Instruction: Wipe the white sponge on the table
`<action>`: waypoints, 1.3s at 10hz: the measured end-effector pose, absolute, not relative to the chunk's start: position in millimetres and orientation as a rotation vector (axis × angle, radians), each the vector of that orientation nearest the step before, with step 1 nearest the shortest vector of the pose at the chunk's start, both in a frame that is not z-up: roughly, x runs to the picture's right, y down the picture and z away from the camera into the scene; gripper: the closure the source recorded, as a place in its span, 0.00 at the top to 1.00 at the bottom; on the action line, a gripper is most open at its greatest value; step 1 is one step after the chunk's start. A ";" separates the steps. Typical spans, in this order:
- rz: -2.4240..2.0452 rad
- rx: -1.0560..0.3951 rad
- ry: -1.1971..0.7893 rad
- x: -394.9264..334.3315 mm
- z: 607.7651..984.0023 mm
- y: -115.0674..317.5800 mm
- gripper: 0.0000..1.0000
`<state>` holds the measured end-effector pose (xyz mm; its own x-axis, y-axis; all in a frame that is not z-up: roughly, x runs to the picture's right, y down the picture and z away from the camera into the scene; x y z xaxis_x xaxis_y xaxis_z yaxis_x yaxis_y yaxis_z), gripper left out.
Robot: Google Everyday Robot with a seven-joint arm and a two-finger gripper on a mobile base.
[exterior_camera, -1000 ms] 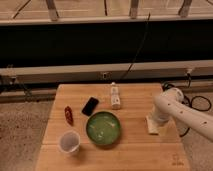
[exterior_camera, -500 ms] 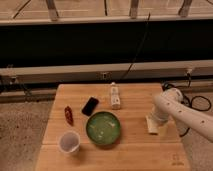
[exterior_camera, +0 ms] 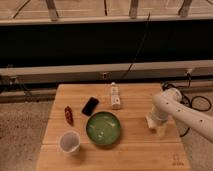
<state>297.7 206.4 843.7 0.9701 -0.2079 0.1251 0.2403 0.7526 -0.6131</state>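
The white sponge (exterior_camera: 161, 131) lies near the right edge of the light-brown wooden table (exterior_camera: 130, 155); only its pale lower end shows. The gripper (exterior_camera: 153, 122), at the end of the white arm (exterior_camera: 182, 114) coming in from the right, sits directly on top of the sponge and pressed down toward it, hiding most of it. The gripper is open, not gripping the sponge.
A green bowl (exterior_camera: 103, 128) stands mid-table, left of the gripper. A white bottle lies at the back, with a black phone (exterior_camera: 90, 105) and a red item (exterior_camera: 68, 114) further left. A clear cup (exterior_camera: 69, 141) is front left. Cables trail off behind the table's right side.
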 end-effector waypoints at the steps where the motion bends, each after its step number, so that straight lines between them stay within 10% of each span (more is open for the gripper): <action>1: -0.242 -0.677 -0.050 297.5 844.6 206.7 0.80; 13: -0.216 -0.690 -0.050 286.9 854.9 214.1 0.80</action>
<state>286.9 214.1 854.9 0.9765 -0.1811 0.1167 0.2139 0.7498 -0.6262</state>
